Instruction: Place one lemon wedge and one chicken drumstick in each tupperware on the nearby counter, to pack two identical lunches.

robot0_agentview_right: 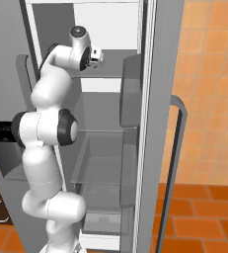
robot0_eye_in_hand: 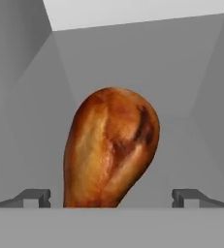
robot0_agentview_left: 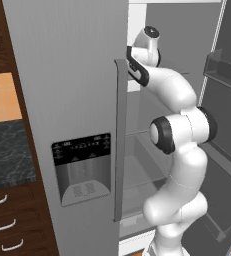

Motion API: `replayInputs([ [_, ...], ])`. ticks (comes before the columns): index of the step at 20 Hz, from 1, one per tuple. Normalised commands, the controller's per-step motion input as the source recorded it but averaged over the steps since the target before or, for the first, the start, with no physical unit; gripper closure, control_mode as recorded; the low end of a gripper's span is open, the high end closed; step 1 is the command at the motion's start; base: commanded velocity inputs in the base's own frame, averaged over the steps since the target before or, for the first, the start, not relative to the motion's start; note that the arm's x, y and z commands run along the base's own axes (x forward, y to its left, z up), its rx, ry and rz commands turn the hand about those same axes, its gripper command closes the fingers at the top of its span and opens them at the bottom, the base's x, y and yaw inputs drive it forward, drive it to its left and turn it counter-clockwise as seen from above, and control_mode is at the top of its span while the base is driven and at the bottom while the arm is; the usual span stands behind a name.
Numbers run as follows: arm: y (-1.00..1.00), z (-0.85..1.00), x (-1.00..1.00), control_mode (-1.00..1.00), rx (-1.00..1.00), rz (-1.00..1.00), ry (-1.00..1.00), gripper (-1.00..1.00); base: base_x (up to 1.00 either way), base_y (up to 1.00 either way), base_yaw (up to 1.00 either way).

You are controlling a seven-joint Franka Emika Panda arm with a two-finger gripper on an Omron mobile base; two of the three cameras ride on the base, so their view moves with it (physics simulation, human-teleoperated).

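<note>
Clearly the task is at an early step, as far as these pictures let me judge. From the left base view, the white arm (robot0_agentview_left: pixel 179 145) rises in front of an open fridge (robot0_agentview_left: pixel 72 100) and reaches up into its upper part; the wrist goes behind the edge of the closed door with the dispenser panel (robot0_agentview_left: pixel 82 167), so the pincer cannot be made out from this side. At the left edge a piece of the dark marbled desk (robot0_agentview_left: pixel 7 155) stands over brown drawers with silver handles, and no tupperware appears on that piece. From the right base view, the arm bends at the elbow and the hand points into the fridge at the level of an upper shelf (robot0_agentview_right: pixel 110 79), beside the open door (robot0_agentview_right: pixel 155 123); the lower shelves look bare. From the hand view, a brown roasted chicken drumstick (robot0_eye_in_hand: pixel 111 147) lies on the grey shelf floor, right in front of the camera and between the two dark fingertips of the pincer (robot0_eye_in_hand: pixel 111 197). The tips stand wide apart, one on each side of the drumstick, and they do not touch it. So I judge that the first grasp is being prepared: this drumstick is not yet picked, no lemon wedge is visible, and both lunches remain to be packed.
</note>
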Motion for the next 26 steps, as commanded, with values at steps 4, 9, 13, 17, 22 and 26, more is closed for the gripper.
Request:
replayInputs([
  [4,0.00,0.00,0.64,-1.00,0.00,0.05,0.20,-1.00,0.00,0.00,0.00],
  [9,0.00,-0.14,0.42,-1.00,0.00,0.02,0.06,-1.00,0.00,0.00,0.00],
  [13,0.00,-0.58,0.09,-1.00,0.00,0.00,0.00,-1.00,0.00,0.00,0.00],
  [17,0.00,-0.61,-0.02,-1.00,0.00,0.00,-0.09,-1.00,0.00,0.00,0.00],
  [22,0.00,-0.12,-0.03,-1.00,0.00,0.00,-0.02,-1.00,0.00,0.00,0.00],
  [26,0.00,-0.13,0.00,-1.00,0.00,0.00,0.00,1.00,0.00,0.00,0.00],
])
